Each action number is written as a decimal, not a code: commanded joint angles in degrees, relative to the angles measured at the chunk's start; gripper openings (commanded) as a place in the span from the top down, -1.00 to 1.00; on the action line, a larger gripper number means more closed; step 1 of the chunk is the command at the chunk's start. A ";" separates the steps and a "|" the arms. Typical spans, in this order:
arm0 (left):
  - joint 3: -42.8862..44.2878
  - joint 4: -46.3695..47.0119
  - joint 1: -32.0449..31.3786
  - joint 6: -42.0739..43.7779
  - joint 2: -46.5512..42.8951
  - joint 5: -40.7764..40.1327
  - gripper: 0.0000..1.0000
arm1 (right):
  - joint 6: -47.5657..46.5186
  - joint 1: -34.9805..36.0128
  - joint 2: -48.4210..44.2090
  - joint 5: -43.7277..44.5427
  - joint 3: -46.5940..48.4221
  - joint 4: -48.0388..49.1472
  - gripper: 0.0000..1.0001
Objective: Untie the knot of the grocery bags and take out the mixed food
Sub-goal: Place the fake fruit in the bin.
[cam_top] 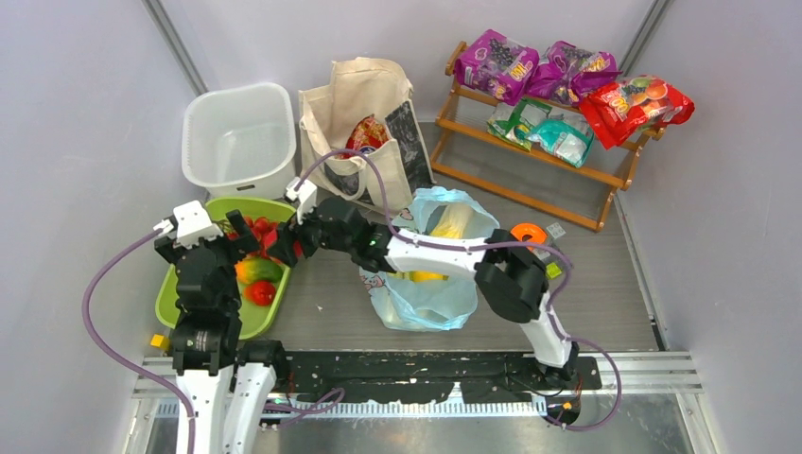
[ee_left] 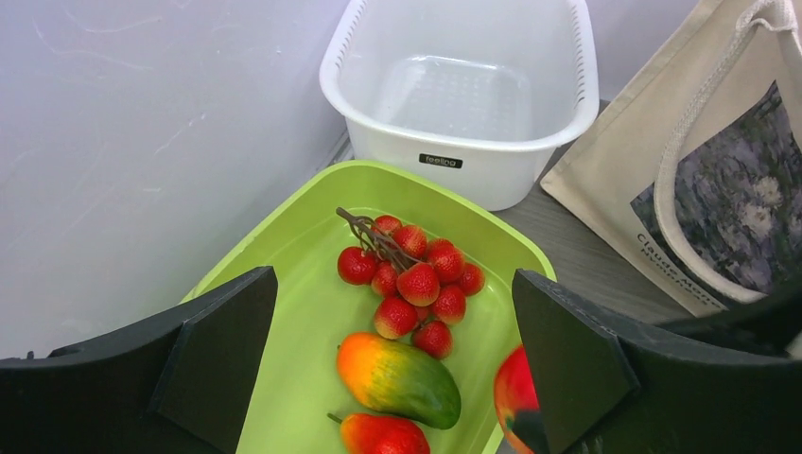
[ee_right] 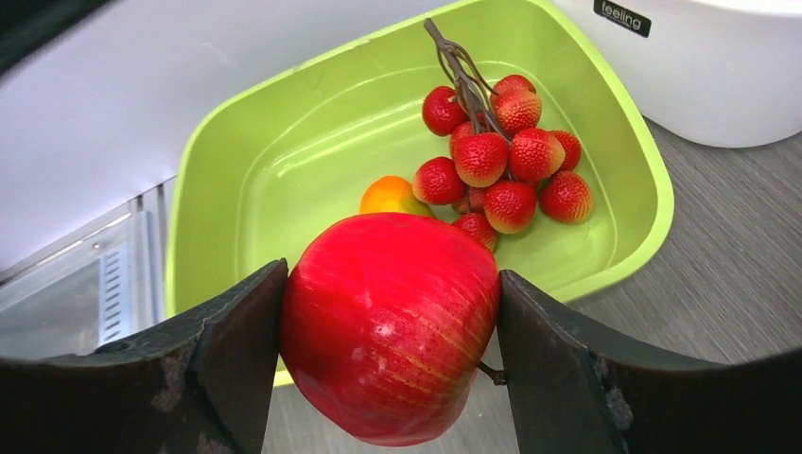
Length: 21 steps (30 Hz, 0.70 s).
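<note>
While the right hand (ee_right: pixel 388 284) clamps one apple (ee_right: pixel 390 331), the left hand (ee_left: pixel 392 312) (empty) gapes open

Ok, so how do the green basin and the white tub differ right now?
The green basin is shallow with smooth, solid walls; the white tub is deeper and perforated. The green basin holds a red berry bunch and a mango; the white tub shows no food inside. Both are rounded rectangular plastic containers, next to each other.
</note>
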 commanded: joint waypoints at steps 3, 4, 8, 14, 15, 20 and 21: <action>-0.67 3.62 0.36 0.57 0.53 0.71 -0.99 | -2.93 -0.93 8.67 -5.18 14.19 -0.55 0.13; -0.63 3.65 0.36 0.57 0.57 0.93 -0.99 | -3.69 -1.24 11.41 -5.36 16.09 -1.72 0.13; -0.75 3.56 0.36 0.56 0.49 1.09 -0.99 | -4.86 -2.24 16.70 -6.14 24.39 -4.30 0.08; -0.81 3.70 0.36 0.57 0.84 1.94 -0.99 | -6.48 -3.31 19.86 -5.60 28.17 -6.89 -0.53; -0.78 3.65 0.36 0.57 0.84 1.97 -0.99 | -6.77 -3.41 19.85 -5.86 28.14 -6.82 -0.61; -0.83 3.83 0.36 0.66 1.06 2.56 -0.99 | -7.81 -3.53 19.42 -6.87 28.16 -6.91 -0.96; -0.88 3.82 0.36 0.73 1.10 2.72 -0.99 | -8.07 -3.52 19.39 -7.08 28.13 -6.69 -0.97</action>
